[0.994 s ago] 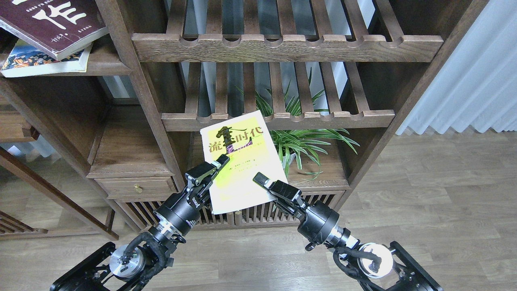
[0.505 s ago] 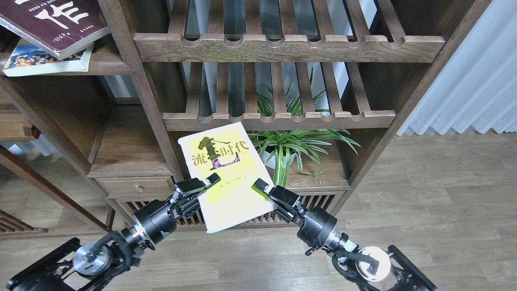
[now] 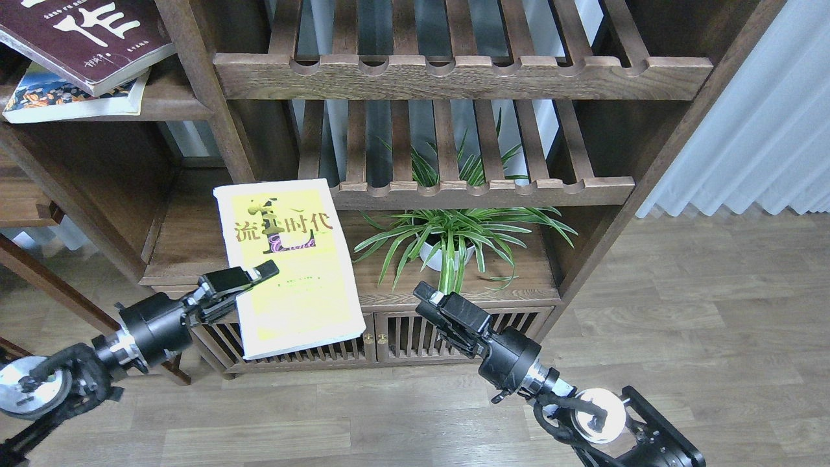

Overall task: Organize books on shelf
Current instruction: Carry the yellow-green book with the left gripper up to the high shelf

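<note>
Carrying the yellow-green book [image 3: 288, 259] leftward, my left pincer [image 3: 249, 275] alone stays clamped on it; my right pincer [image 3: 431, 301], having released, looks together.

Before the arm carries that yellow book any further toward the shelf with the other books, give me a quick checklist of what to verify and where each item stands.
1. Left gripper clamped on the yellow book: ok, its fingers pinch the book's left edge.
2. Grip secure: cannot tell; it holds one edge only and most of the book overhangs unsupported.
3. Right gripper off the book: ok, it sits apart to the right, holding nothing.
4. Potted plant out of the way: ok, it stands to the right of the book.
5. Room on the shelf: cannot tell; the maroon book lies on the blue book, and the rest is cut off.
6. Upright post between book and shelf: not ok, route around it.
</note>
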`<state>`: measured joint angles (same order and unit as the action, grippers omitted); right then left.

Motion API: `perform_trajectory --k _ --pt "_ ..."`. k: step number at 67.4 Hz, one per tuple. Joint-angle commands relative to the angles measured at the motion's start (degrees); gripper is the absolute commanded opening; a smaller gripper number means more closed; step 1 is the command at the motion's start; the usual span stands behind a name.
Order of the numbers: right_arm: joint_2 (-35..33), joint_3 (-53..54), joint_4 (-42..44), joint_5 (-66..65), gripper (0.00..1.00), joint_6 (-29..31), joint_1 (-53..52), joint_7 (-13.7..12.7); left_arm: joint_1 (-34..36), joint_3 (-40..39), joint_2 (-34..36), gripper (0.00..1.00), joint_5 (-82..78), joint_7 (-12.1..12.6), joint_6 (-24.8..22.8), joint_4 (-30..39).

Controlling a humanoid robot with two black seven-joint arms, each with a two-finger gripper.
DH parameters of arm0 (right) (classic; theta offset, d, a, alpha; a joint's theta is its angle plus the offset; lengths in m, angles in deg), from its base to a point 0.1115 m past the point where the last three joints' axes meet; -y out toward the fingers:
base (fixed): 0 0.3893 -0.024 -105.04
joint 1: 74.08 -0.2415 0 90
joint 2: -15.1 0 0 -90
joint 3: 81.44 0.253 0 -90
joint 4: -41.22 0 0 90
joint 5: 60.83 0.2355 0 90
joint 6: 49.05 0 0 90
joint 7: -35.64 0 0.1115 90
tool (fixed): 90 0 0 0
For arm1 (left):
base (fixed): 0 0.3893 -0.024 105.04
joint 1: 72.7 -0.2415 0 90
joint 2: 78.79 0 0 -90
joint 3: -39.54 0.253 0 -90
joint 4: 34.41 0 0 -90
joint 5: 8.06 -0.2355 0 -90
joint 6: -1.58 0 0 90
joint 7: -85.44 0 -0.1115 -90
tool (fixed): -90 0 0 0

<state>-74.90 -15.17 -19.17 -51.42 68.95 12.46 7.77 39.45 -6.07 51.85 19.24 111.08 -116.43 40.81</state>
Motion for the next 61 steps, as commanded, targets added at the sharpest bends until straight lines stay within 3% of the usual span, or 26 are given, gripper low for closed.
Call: perform_trajectory --k 1,19,30,61 --pt "0.0 0.0 0.4 0.0 0.77 0.0 -0.2 0.0 3.0 0.3 5.0 0.0 -1.1 0.1 0.0 1.2" --pt "0.0 0.1 0.9 0.0 0.77 0.0 -0.7 0.3 8.8 0.3 12.7 0.01 -4.4 0.2 0.0 3.2" --pt "0.0 0.1 0.9 0.0 0.77 0.0 -0.7 0.4 11.7 0.3 16.4 0.01 -4.7 2.4 0.0 4.1" --pt "0.0 0.3 0.6 0.1 0.77 0.0 -0.5 0.4 25.5 0.0 28.1 0.01 -4.3 2.4 0.0 5.4"
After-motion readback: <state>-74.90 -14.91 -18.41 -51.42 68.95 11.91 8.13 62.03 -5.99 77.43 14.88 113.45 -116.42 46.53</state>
